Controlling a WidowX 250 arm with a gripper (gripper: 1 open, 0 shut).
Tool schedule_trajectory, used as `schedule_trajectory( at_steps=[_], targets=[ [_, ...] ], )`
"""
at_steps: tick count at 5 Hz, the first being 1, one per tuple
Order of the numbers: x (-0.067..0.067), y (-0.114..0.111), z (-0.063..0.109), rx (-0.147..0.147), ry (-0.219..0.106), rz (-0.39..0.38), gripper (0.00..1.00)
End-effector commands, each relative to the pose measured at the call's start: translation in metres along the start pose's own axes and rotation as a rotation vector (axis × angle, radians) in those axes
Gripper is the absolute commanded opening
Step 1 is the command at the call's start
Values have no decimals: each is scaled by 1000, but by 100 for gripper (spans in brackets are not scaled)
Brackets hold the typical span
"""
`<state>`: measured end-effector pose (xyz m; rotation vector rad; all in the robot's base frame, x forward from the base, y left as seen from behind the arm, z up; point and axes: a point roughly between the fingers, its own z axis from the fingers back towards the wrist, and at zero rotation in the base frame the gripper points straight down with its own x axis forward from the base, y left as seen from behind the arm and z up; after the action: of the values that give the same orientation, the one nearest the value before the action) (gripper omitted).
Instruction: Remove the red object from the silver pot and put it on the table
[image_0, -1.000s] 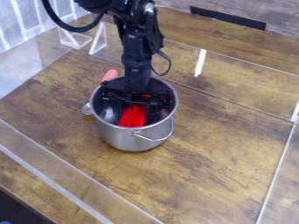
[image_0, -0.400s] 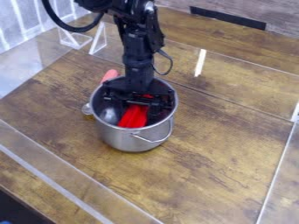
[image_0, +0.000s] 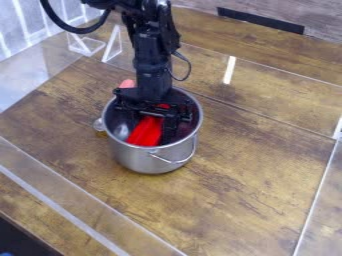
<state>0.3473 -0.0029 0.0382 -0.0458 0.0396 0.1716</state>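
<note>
The silver pot (image_0: 155, 156) stands left of centre on the dark wooden table (image_0: 254, 185). Seen from the camera, my gripper (image_0: 152, 119) reaches straight down into the pot from the black arm above. Its fingers stand on either side of the red object (image_0: 143, 129), which lies tilted inside the pot between them. The jaws appear shut on the block across its width. The block's lower end is hidden by the pot wall.
A salmon-red utensil handle (image_0: 124, 85) pokes out just behind the pot's far rim. Clear plastic walls (image_0: 47, 70) stand along the left and front edges of the table. A white strip (image_0: 230, 70) lies at the back right.
The arm has shifted slightly left and up, and the red object has moved left with it inside the pot. The pot has stayed in place.
</note>
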Motion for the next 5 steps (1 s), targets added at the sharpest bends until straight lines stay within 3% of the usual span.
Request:
schedule_trajectory(
  at_steps=[1, 3, 4, 5],
  targets=[
    [3, 8, 26, -20, -98, -36, 0],
    [-10, 13, 24, -33, -94, -117, 0],
    [-20, 7, 36, -48, -108, -159, 0],
    [-13, -3, 69, -69, -138, -166, 0]
  ],
)
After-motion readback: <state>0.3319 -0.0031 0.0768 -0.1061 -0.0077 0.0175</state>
